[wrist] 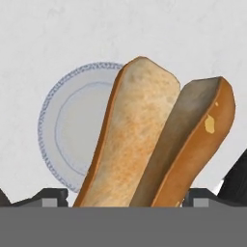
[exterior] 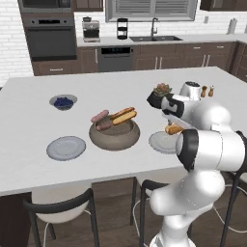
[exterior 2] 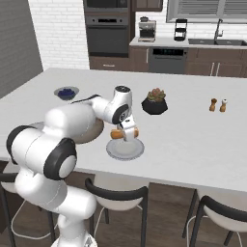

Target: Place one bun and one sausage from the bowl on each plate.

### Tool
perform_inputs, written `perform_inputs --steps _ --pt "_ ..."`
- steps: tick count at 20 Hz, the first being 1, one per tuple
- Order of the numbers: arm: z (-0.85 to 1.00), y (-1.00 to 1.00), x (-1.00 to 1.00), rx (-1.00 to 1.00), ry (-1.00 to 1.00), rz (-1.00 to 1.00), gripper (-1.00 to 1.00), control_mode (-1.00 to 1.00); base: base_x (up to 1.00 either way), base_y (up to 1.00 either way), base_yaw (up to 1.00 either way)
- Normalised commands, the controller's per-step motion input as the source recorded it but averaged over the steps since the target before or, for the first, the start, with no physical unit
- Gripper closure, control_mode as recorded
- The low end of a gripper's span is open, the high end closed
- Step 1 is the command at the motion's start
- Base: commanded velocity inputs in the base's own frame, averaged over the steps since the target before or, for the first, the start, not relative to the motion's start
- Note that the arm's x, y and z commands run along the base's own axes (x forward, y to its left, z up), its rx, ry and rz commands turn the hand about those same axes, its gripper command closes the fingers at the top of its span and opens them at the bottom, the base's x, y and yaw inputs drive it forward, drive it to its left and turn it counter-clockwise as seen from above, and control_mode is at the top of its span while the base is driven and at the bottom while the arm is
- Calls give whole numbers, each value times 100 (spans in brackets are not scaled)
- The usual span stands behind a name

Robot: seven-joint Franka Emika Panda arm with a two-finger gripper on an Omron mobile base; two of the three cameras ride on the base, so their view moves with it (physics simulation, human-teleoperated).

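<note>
My gripper (exterior: 172,126) is shut on a split golden bun (exterior: 174,129), holding it just above the right plate (exterior: 159,143). In the right base view the bun (exterior 2: 124,133) hangs over that plate (exterior 2: 126,150). The hand view looks down past the open bun (wrist: 154,140) to the plate (wrist: 67,130) below it. The bowl (exterior: 114,137) stands mid-table, with another bun (exterior: 124,115) and two sausages (exterior: 100,117) resting on it. A second, bare plate (exterior: 66,147) lies left of the bowl.
A small bowl of blue berries (exterior: 63,102) sits at the back left. A potted succulent (exterior: 161,92) stands just behind the gripper, with salt and pepper shakers (exterior: 207,90) further right. Dark chairs (exterior: 58,205) are tucked under the table's near edge.
</note>
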Motion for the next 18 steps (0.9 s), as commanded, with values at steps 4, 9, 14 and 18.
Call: perform_inputs --steps 4,9,14,18 --pt "-22 0 0 -2 4 35 100 -100 0 0 0" --pt "-39 0 0 0 0 33 100 -100 0 0 0" --pt "-31 -3 9 -5 3 32 100 -100 0 0 0" --pt "-30 -12 3 -8 2 34 100 -100 0 0 0"
